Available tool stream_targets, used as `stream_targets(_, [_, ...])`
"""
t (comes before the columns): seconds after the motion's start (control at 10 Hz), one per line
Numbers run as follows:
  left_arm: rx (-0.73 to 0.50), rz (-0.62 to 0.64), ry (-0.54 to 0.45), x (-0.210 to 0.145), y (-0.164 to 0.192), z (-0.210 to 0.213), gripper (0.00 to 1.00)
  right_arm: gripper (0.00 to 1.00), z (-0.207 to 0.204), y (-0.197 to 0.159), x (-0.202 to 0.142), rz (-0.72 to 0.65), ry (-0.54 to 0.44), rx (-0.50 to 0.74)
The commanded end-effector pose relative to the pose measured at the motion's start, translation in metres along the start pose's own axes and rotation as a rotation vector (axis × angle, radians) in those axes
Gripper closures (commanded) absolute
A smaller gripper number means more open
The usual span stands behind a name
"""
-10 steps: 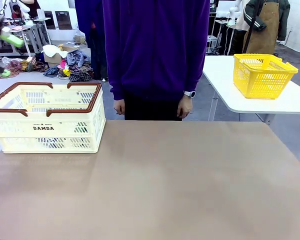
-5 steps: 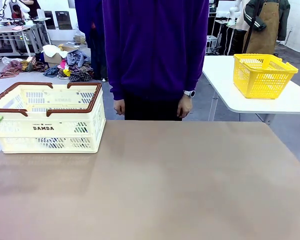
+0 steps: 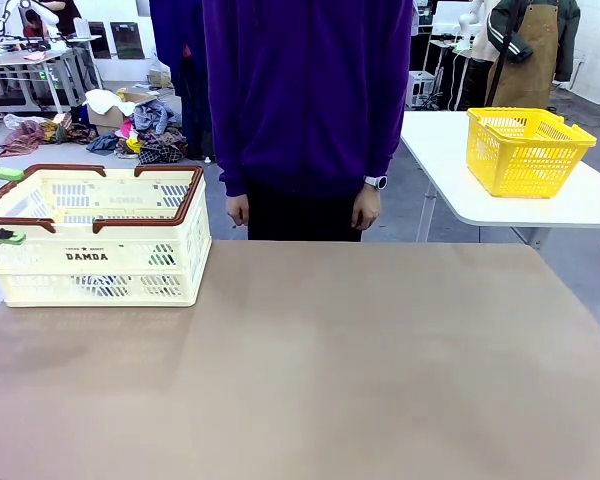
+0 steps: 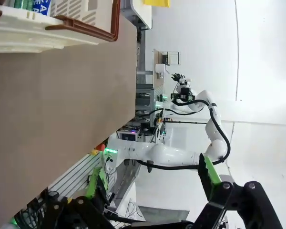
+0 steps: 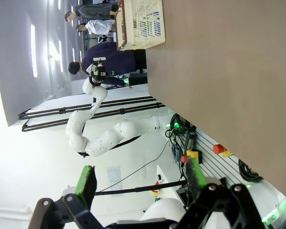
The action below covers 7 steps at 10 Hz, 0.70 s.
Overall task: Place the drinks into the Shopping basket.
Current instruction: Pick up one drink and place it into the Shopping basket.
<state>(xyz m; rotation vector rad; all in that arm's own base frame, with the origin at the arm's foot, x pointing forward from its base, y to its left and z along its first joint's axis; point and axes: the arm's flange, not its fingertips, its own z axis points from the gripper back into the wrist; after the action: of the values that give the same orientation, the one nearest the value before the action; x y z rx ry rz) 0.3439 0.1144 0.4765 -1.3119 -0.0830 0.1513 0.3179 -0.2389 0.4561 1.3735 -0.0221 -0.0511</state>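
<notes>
The big cream plastic shopping basket with the brown rim (image 3: 100, 235) sits at the table's left. Blue and green drink cans (image 4: 34, 5) lie inside it. Both the left gripper (image 4: 152, 186) and the right gripper (image 5: 139, 179) have fingers apart, holding nothing. I think the job looks done, so keep both arms clear of the basket.

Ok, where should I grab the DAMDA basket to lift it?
Probably the brown handle around the right short end of the Shopping basket, coming from above: it lies folded flat on the rim and the top is open, so fingers could straddle it.
</notes>
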Motion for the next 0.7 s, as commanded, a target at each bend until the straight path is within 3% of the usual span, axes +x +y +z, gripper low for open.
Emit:
stream_targets(0.0, [-0.008,-0.017,0.016,-0.0097,0.0025,0.0029,0.0,0.0,-0.0013,0.0019,-0.0038,-0.008,0.005,-0.007])
stream_targets(0.6, [-0.008,-0.017,0.016,-0.0097,0.0025,0.0029,0.0,0.0,-0.0013,0.0019,-0.0038,-0.008,0.005,-0.007])
